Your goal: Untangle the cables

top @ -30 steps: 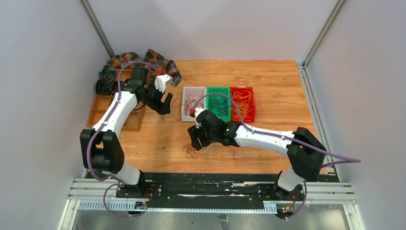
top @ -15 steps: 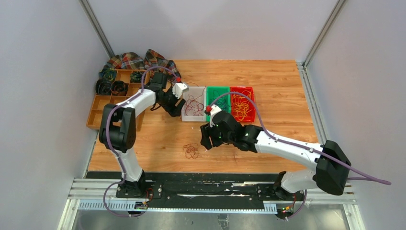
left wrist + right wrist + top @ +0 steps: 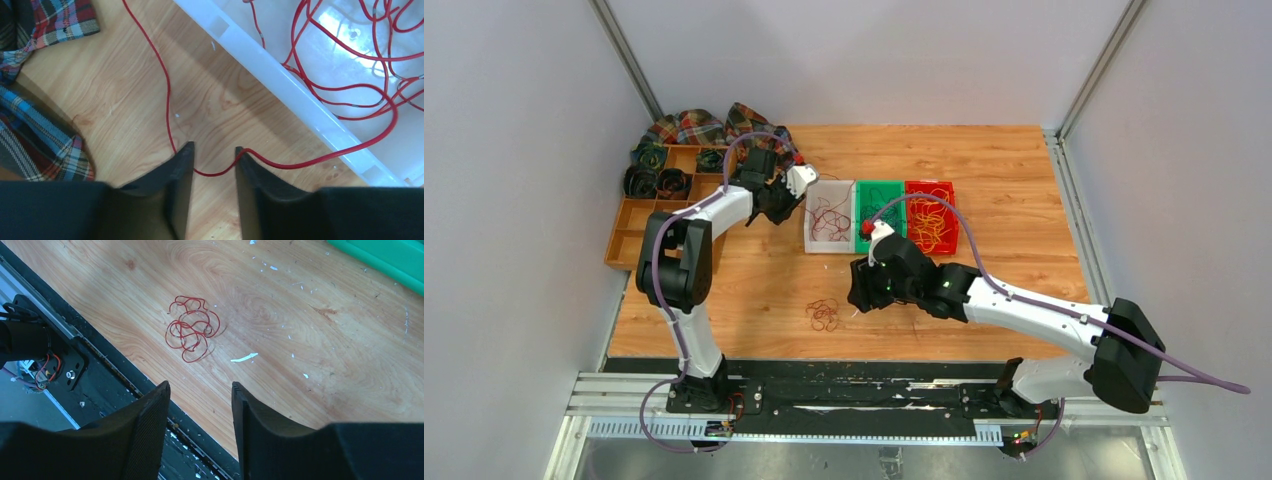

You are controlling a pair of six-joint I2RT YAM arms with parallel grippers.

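The cables lie in three places. Red ones (image 3: 829, 215) fill the white tray (image 3: 280, 80), and one red strand (image 3: 167, 95) trails out over its rim onto the wood. That strand sags across the gap of my left gripper (image 3: 214, 150), which stands open at a narrow gap beside the tray's left edge (image 3: 786, 205). A small red tangle (image 3: 823, 315) lies loose near the front edge, also in the right wrist view (image 3: 192, 329). My right gripper (image 3: 199, 390) hovers open to the tangle's right (image 3: 856, 293), with nothing between its fingers.
A green tray (image 3: 879, 210) of dark strands and a red tray (image 3: 931, 215) of yellow-orange strands adjoin the white one. A wooden organiser (image 3: 639, 225) with dark coiled rolls and a plaid cloth (image 3: 694, 125) sit at the back left. The table's front edge and black rail (image 3: 75, 355) are near the right gripper.
My left gripper swung right to the white tray's left edge and narrowed its jaws around the red strand. The right arm drew slightly right, away from the tangle, its jaws a little narrower.
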